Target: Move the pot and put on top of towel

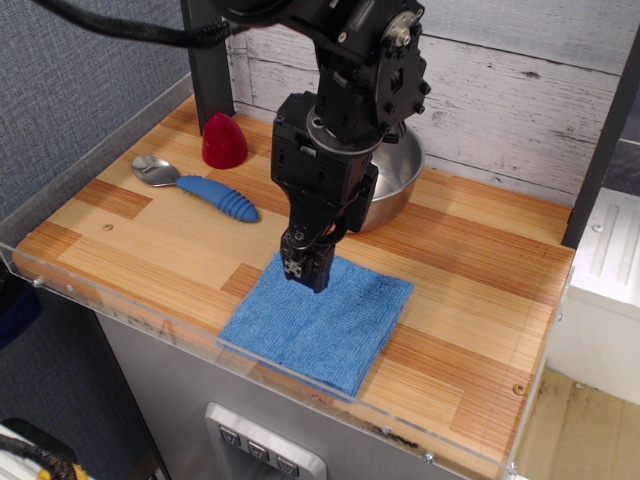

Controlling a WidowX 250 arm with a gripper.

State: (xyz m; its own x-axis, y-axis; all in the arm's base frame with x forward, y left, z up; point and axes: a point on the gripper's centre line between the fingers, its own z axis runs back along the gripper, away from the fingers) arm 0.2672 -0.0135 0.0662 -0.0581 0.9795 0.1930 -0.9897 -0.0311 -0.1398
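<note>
Single view, angled down from the front. Wooden plank surface (470, 270) with a clear acrylic rim along its edges, whitewashed board wall behind.

Black robot arm comes in from the top centre; its gripper (307, 268) points down, tip over the back edge of the towel (320, 318). Jaws look pressed together, nothing between them; whether the tip touches the cloth, cannot tell.

Towel: blue terry square, lying flat near the front edge of the surface, turned slightly so a corner points forward. Nothing else sits on it.

Pot (395, 180): shiny steel, bowl-shaped, upright on the surface at the back near the wall, just behind and right of the towel, not on it. The arm's body hides most of its left half; right rim and side visible.

Left of the arm: spoon (195, 185) with a metal bowl and blue ribbed handle, lying flat, handle pointing toward the towel. Behind it, a small red cone-shaped object (223, 141) stands upright, next to a dark vertical post (210, 60).
</note>
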